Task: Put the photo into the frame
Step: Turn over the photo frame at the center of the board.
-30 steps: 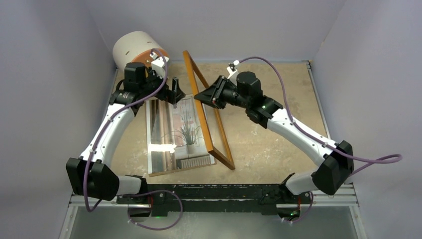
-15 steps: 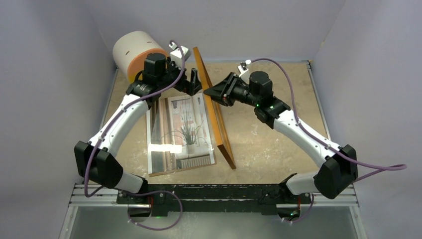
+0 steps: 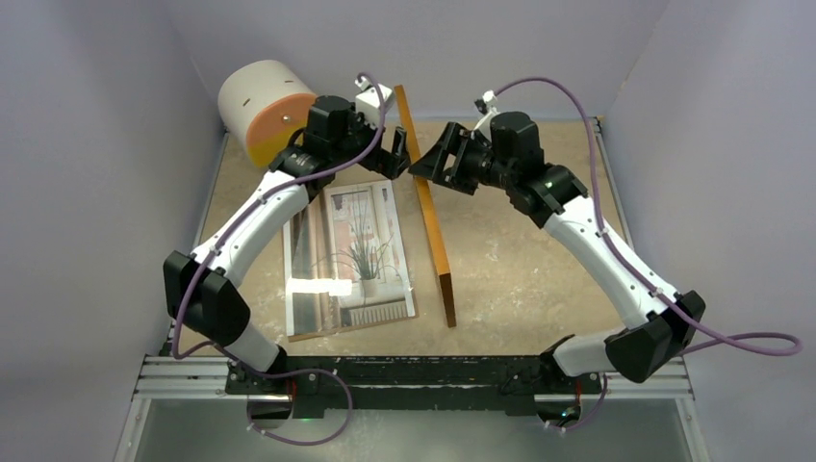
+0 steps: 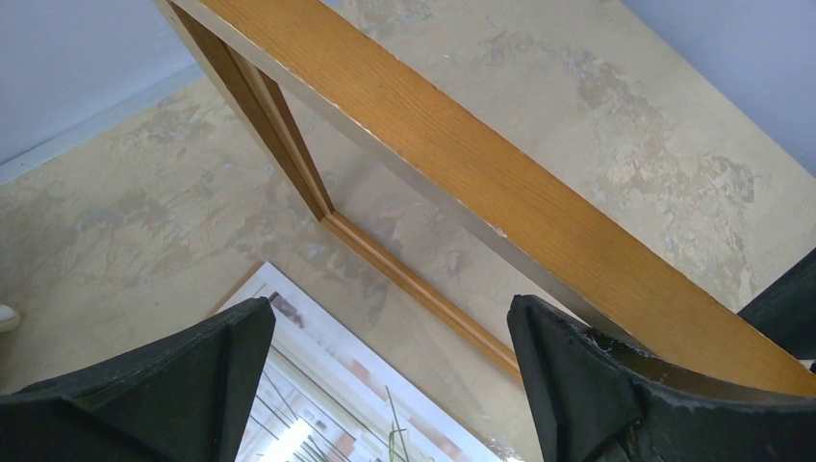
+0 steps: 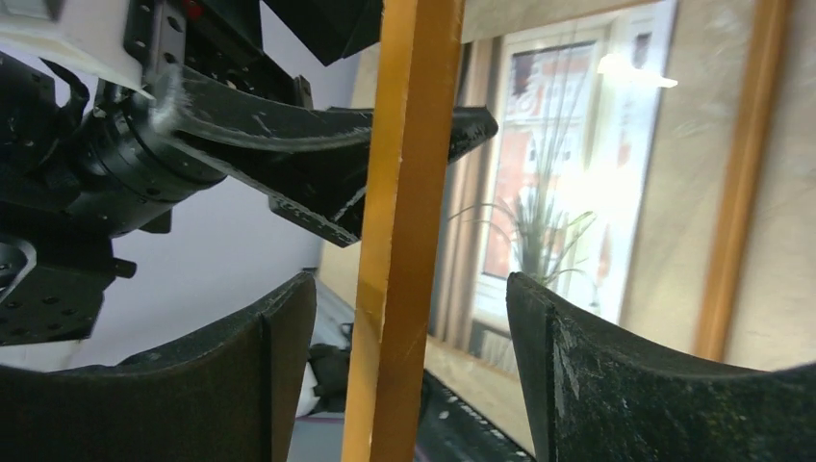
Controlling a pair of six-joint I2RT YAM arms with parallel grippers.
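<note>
The frame stood on its long edge on the table, nearly upright, running from the far side toward the arms. The photo lay flat, picture side up, just left of it on a brown backing board. The right gripper straddled the frame's top rail near the middle, fingers apart with a gap showing on either side, gripping nothing. The left gripper was spread wide and empty on the frame's left side, one finger close against the rail; whether it touched could not be told
</note>
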